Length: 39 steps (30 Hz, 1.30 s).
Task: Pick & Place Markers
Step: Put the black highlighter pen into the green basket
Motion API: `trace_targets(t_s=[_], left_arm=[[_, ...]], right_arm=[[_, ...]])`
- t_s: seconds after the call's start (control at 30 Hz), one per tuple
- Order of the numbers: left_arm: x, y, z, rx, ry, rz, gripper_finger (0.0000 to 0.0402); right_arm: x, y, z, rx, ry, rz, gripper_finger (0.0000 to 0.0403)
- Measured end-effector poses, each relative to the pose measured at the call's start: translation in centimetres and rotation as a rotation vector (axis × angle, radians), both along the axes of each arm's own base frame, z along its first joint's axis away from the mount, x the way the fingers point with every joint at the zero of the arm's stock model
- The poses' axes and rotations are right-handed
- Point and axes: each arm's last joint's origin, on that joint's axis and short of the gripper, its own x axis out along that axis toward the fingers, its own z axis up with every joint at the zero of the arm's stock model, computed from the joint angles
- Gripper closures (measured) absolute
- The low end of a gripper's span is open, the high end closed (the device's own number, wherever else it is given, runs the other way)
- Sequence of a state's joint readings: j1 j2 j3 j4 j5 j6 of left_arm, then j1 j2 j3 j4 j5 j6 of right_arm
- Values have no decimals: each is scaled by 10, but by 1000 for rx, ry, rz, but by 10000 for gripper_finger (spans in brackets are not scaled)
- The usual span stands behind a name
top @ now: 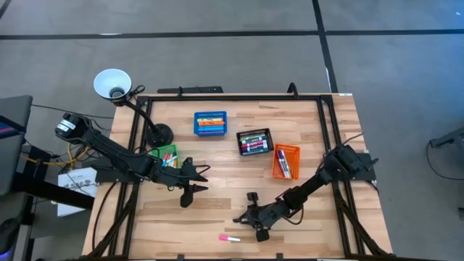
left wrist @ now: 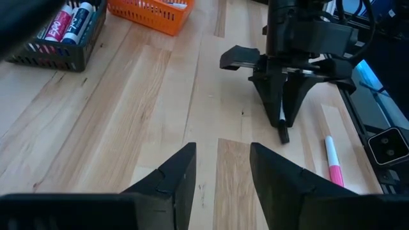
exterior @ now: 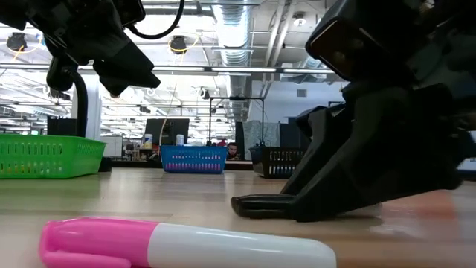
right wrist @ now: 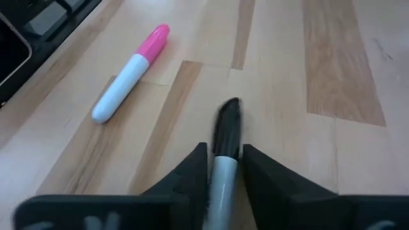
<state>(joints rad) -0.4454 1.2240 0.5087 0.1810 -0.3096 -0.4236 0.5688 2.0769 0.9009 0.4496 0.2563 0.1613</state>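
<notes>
Both arms are matte black, built of slim jointed links with blocky housings at the joints. Black cables run along the links. Each arm ends in a claw, left claw (top: pixel 190 190) and right claw (top: pixel 250 217), carrying two flat, wedge-shaped black fingers (left wrist: pixel 171 181) with angular, faceted edges.

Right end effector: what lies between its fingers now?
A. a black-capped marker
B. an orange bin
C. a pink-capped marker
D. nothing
A: the right wrist view shows the right end effector closing around a black-capped marker, while the pink-capped marker lies apart on the table.
</notes>
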Motion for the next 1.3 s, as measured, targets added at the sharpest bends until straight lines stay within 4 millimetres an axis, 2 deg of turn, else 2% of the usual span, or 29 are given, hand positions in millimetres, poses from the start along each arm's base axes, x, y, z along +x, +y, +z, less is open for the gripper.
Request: trace_targets(t_s=[0.17, 0.3, 0.43, 0.53, 0.73, 0.8, 1.0, 1.1, 1.3], left_arm=[[0, 0, 0, 0, -1, 0, 259], [0, 0, 1, 25, -8, -19, 259], [1, -1, 1, 109, -22, -75, 259], [1, 0, 1, 181, -32, -85, 258], [4, 9, 1, 240, -34, -11, 244], [6, 13, -4, 235, -16, -12, 238], [9, 26, -36, 246, 114, 48, 224], [16, 29, -41, 218, 98, 65, 222], [24, 28, -44, 128, 70, -34, 229]], right_arm=[[3, -5, 1, 31, -24, -29, 371], [15, -14, 7, 65, -141, -96, 374], [38, -38, 21, 36, -267, -286, 355], [52, -63, 22, 18, -226, -338, 344], [76, -101, 32, 93, -220, -344, 373], [81, -105, 36, 106, -234, -344, 373], [85, -104, 41, 70, -259, -313, 351], [85, -103, 41, 45, -263, -307, 358], [85, -103, 41, 34, -260, -319, 367]])
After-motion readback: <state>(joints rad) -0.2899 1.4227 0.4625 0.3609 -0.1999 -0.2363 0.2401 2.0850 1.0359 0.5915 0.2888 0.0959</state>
